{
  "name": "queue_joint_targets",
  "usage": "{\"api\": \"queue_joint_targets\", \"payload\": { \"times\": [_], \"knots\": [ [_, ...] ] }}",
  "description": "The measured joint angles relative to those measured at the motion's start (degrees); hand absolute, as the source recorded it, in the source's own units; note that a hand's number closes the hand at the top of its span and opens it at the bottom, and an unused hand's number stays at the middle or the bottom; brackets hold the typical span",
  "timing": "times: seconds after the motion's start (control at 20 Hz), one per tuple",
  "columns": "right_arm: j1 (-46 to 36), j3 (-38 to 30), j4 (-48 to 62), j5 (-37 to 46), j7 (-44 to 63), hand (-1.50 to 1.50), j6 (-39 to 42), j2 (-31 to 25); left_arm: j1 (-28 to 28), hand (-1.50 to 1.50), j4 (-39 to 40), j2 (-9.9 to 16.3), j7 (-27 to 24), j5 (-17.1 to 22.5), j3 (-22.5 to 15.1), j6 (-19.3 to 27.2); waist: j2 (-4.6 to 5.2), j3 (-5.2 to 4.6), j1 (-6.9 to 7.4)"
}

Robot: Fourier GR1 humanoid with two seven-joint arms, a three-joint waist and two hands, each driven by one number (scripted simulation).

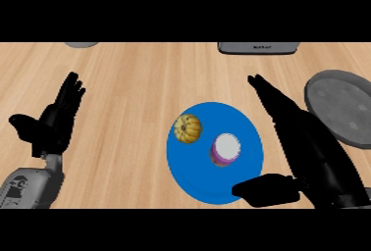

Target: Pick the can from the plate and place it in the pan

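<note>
Pale wood grain covers the light wooden counter (138, 68), and a round blue plate (196, 181) lies on it towards the near edge, right of the middle. On the plate stands the small can with a white top and purple side (225, 149), upright, right of the plate's centre, and just beside it to the left lies a small yellow-orange ribbed pumpkin (188, 128). The right hand (308, 142) stretches over the plate's right rim with straight fingers pointing to the far edge, its thumb low over the plate's near rim; it holds nothing. The round dark grey pan (342, 105) sits by the counter's right edge. The left hand (54, 120) rests open near the left edge, fingers up. A grey appliance (258, 47) sits at the far edge.
</note>
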Motion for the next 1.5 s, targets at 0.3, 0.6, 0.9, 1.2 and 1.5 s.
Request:
{"api": "queue_joint_targets", "payload": {
  "times": [0.3,0.6,0.9,1.2,1.5],
  "knots": [
    [2.66,-0.82,3.69,0.33,-1.34,-1.5,1.33,1.51,-0.76,0.0,0.58,-0.69,0.11,-0.6,0.34,-0.49,0.07,0.04,-0.19],
    [5.79,-0.29,6.3,0.9,-3.66,-1.5,2.65,4.44,-0.59,0.0,0.12,-1.64,0.45,-1.91,0.86,-0.46,0.1,0.06,-0.13],
    [5.66,0.0,10.42,2.24,-5.39,-1.5,4.93,7.05,-0.32,0.0,-2.12,-1.57,2.29,-2.24,1.77,-1.57,0.09,0.07,0.05],
    [5.21,2.32,14.12,4.9,-4.81,-1.5,6.77,9.22,-0.05,0.0,-2.63,-2.11,2.84,-2.95,2.21,-1.81,0.08,0.05,0.06],
    [5.02,2.7,18.06,5.37,-5.19,-1.5,9.52,8.42,-0.56,0.0,-1.47,-2.32,2.61,-3.36,2.84,-2.33,0.12,0.04,-0.12]
  ]
}}
